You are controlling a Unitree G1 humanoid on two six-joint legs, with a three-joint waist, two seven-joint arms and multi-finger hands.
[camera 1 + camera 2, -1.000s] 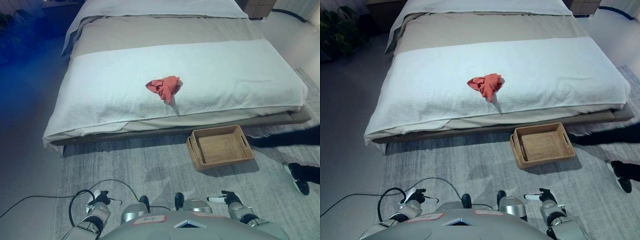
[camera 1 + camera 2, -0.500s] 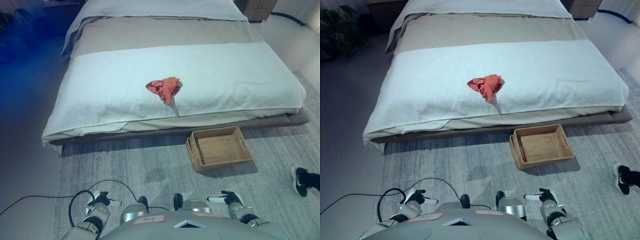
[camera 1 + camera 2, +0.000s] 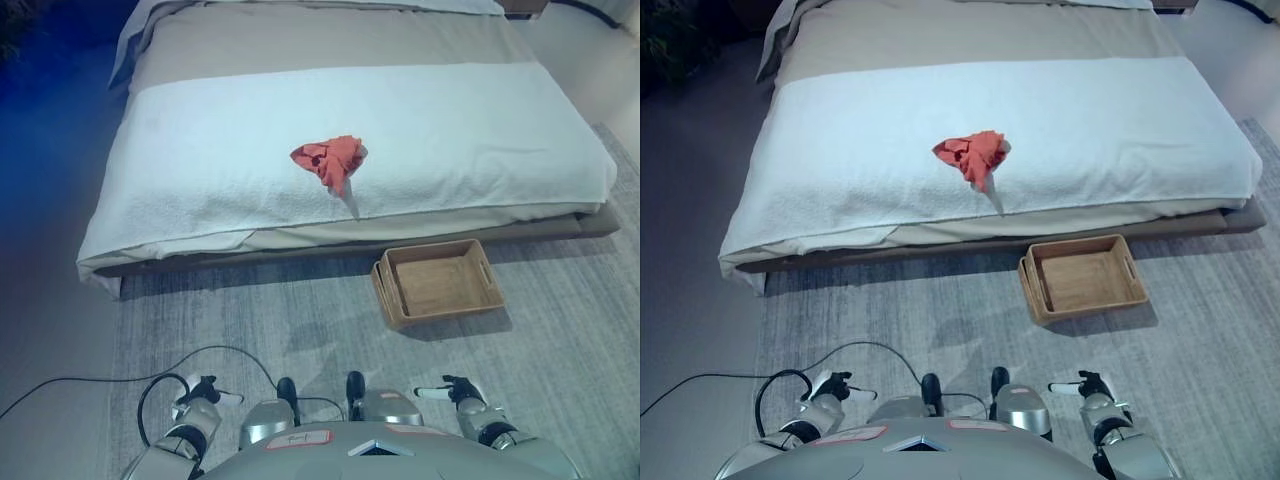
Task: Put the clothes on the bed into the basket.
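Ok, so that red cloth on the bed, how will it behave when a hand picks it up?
The red cloth lies crumpled in soft folds on the white blanket, so it is probably floppy and will sag and unfold when lifted. It looks thin and small, so likely light. A loose corner trails toward the bed's edge, so a pinch on the bunched middle would probably hold best.

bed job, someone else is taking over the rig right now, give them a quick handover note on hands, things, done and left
Left hand and right hand: both low in front of the robot, holding nothing, short of the bed.
Red garment: crumpled on the white blanket, near the bed's front edge.
Basket: empty, on the grey rug by the bed's front edge, right of the garment.
Done: nothing yet.
Left: approach, pick up the garment, drop it in the basket.
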